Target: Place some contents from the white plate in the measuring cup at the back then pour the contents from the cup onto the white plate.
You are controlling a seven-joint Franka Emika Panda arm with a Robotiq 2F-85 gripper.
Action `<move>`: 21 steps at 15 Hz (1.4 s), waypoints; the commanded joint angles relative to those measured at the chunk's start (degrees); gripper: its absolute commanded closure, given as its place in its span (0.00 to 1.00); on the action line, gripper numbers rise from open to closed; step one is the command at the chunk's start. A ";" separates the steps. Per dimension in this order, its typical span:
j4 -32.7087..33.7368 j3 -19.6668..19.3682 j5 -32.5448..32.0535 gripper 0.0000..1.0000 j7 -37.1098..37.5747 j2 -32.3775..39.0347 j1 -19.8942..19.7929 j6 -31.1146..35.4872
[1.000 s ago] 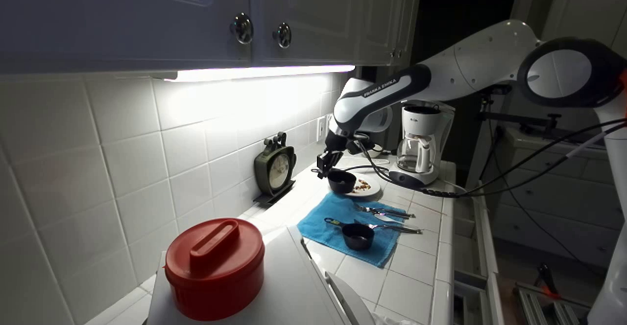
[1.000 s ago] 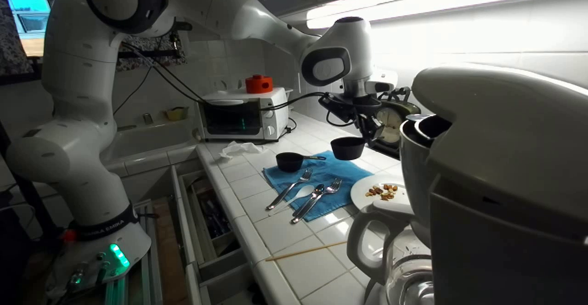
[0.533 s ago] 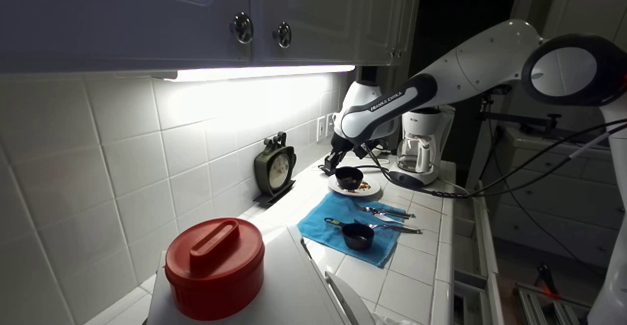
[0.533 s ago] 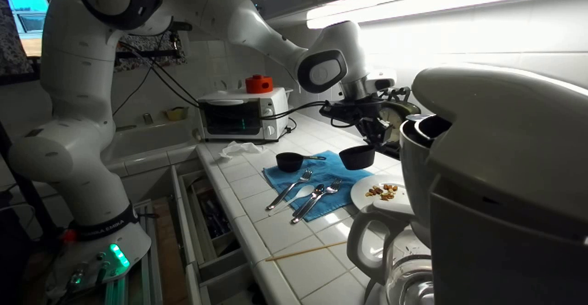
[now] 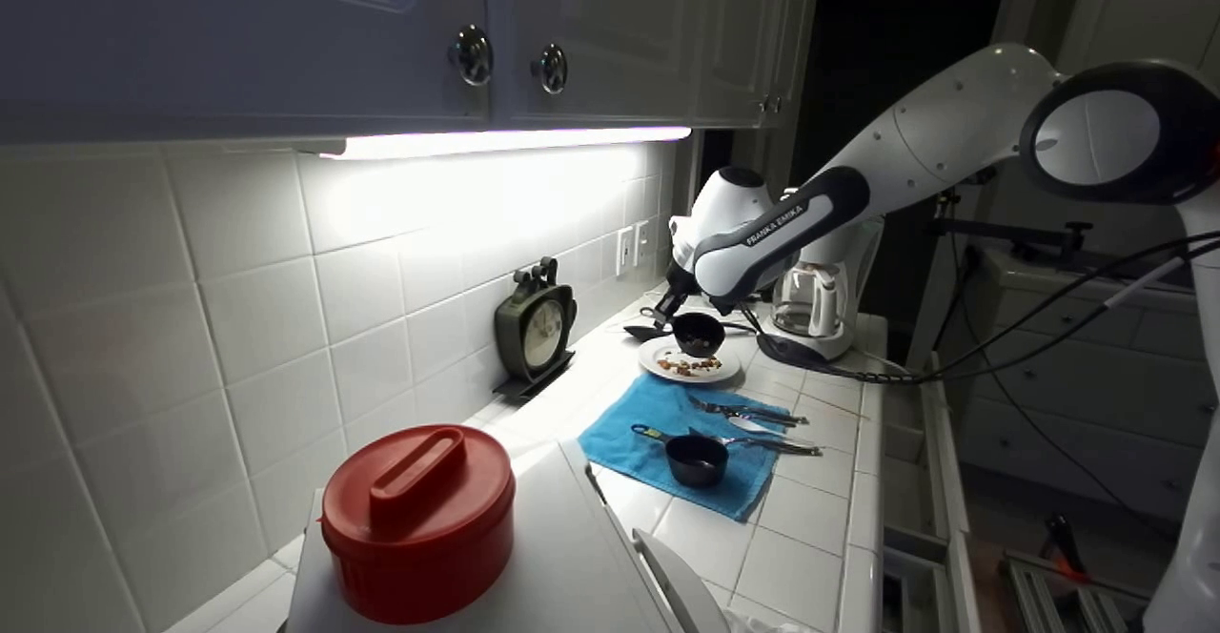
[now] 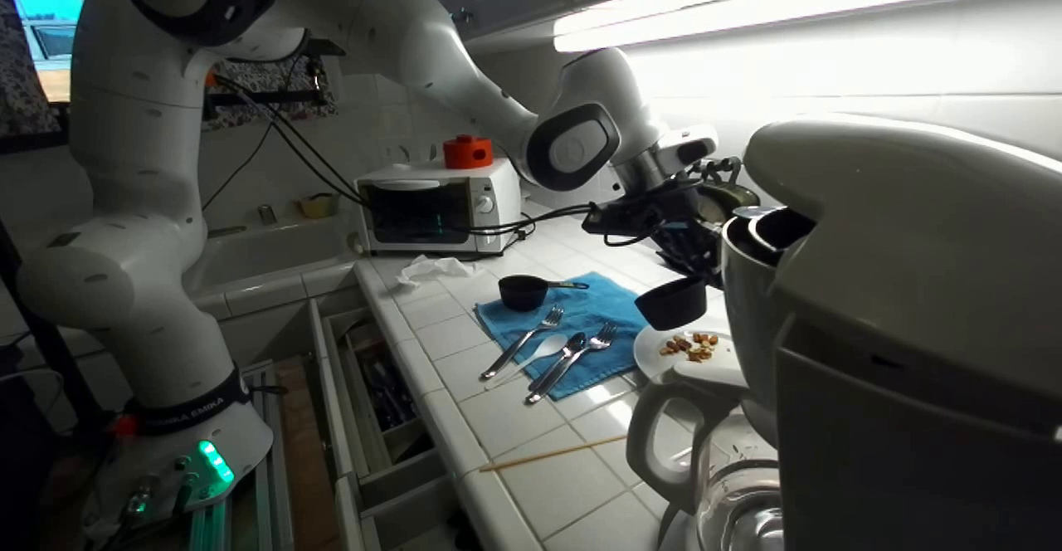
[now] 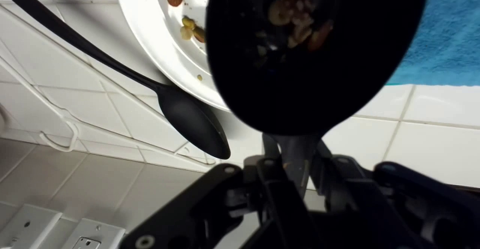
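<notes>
The small round black measuring cup (image 7: 318,78) hangs tilted above a round shallow white plate (image 7: 146,24), brown and tan nuts (image 7: 278,12) in both. My gripper (image 7: 296,149), nearly closed, holds the cup's handle (image 7: 298,162). Just beside the plate lies a long black spoon (image 7: 193,121); a blue cloth towel (image 5: 615,433) bears another round black cup (image 5: 697,468).

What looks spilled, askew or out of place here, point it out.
A drawer stands open below the counter, perhaps easily bumped, and a crumpled white sheet lies by the toaster oven like litter. The gripper holds the measuring cup tilted, but above the white plate that likely suits pouring.
</notes>
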 commanded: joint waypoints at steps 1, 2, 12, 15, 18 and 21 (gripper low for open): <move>-4.39 -6.54 -8.94 0.92 8.26 -1.62 4.46 7.40; -4.75 -9.54 -10.94 0.92 10.88 -1.26 6.73 9.18; -5.99 -30.72 -19.57 0.92 28.53 1.71 24.15 17.72; -5.88 -36.52 -19.28 0.92 30.51 4.03 29.06 20.92; -6.90 -39.48 -18.22 0.92 30.47 5.69 32.11 23.00; -6.38 -38.26 -17.56 0.77 28.91 5.53 31.46 21.43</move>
